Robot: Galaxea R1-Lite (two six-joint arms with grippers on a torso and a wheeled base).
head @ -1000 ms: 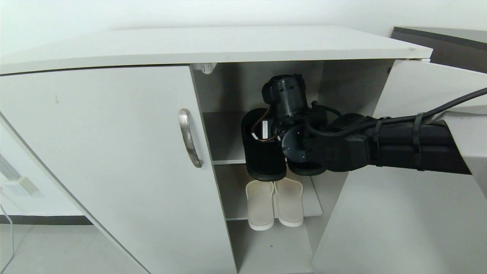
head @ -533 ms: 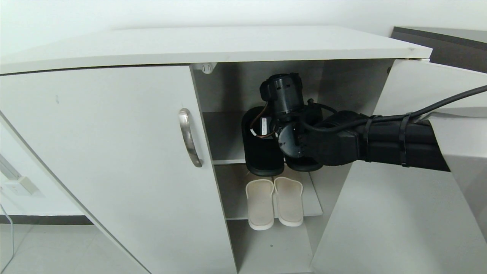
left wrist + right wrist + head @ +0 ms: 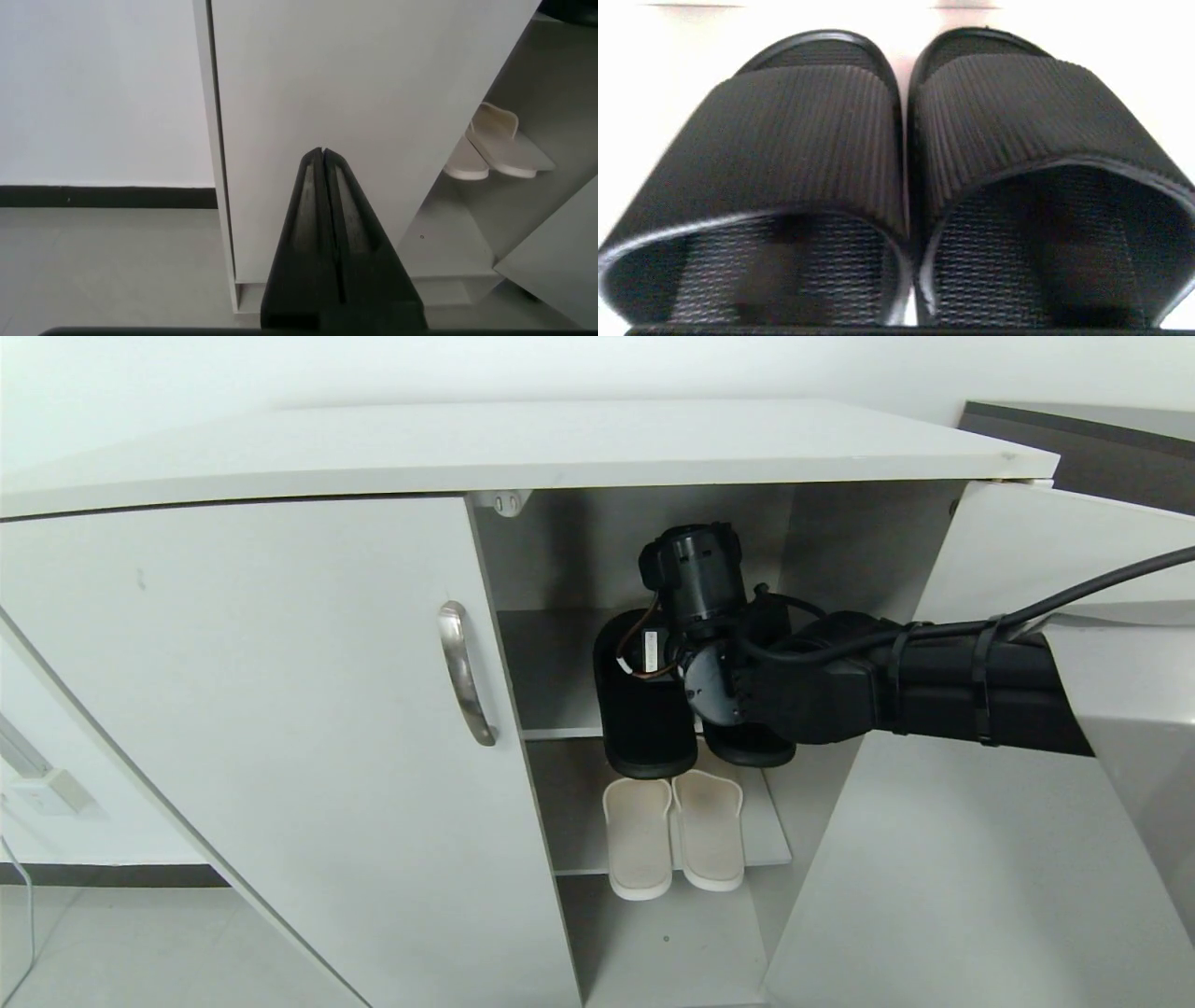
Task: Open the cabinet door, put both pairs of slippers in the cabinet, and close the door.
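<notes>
Inside the cabinet (image 3: 523, 448), black slippers (image 3: 644, 733) run lengthwise along the upper shelf (image 3: 551, 663), heels toward the right end effector (image 3: 686, 644), grip impossible to tell.

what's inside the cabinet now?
Black slippers at the upper shelf, overhanging its edge; white slippers on the shelf below. The right arm covers part of the black pair, so whether they rest there is unclear.

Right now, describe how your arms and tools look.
The right arm is chunky and black, with a cylindrical wrist housing, a round screw-ringed joint cap, a black cable strapped on by ties, and a small white label. The left tool is two flat black fingers tapering to a point.
</notes>
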